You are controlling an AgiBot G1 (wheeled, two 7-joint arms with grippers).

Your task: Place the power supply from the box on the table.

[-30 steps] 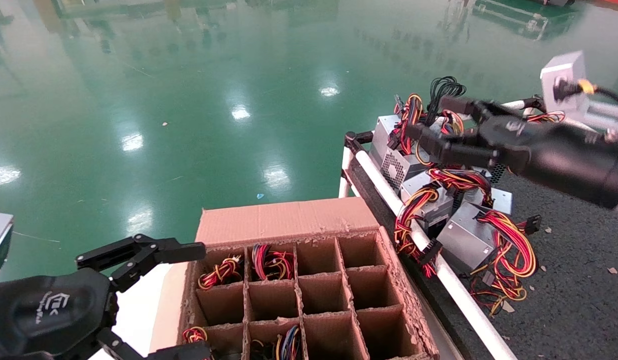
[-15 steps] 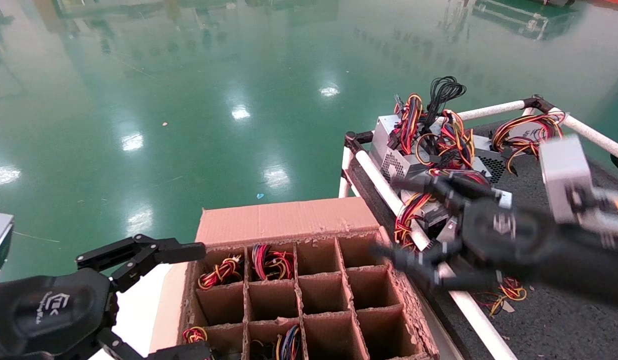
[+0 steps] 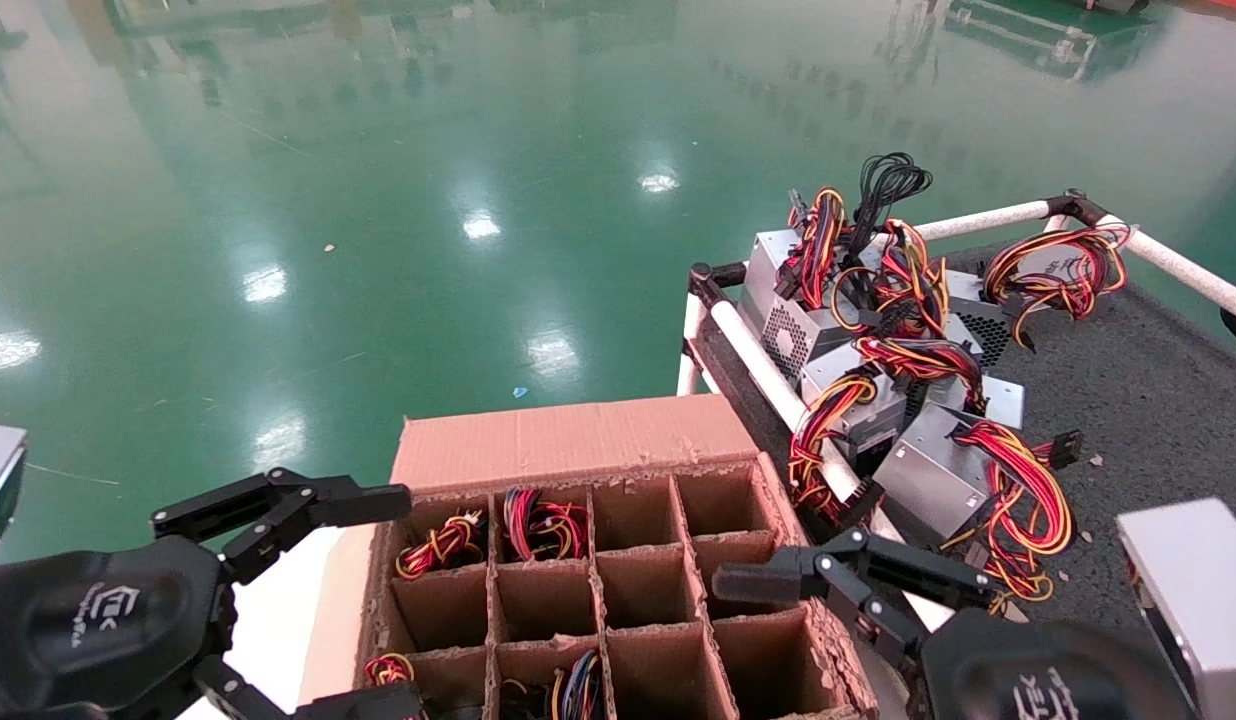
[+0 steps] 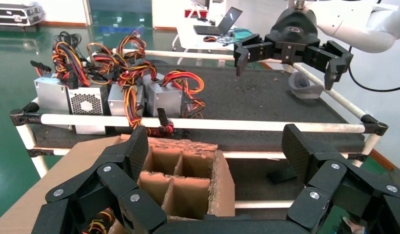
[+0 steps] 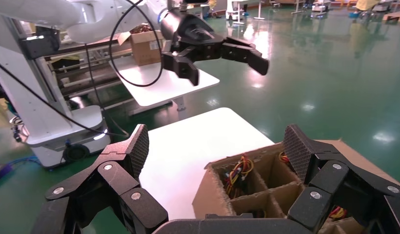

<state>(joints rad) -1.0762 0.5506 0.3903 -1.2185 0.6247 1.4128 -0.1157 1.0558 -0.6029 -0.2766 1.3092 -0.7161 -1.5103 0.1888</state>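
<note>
Green floor | silver power supply point(image 3: 933, 480), red-yellow wires, on table point(image 3: 1158, 400)

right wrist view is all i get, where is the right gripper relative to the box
Observer: The right gripper hangs open and empty above the right edge of the brown cardboard box with divider cells.
Operator: anything on the table yet
Observer: Several silver metal power supplies with red-yellow wire bundles lie piled in the corner of the dark grey table nearest the box.
Operator: which cells have units
Observer: Wires show only in the two columns on the parked, open left gripper's side; the other two look empty.
</note>
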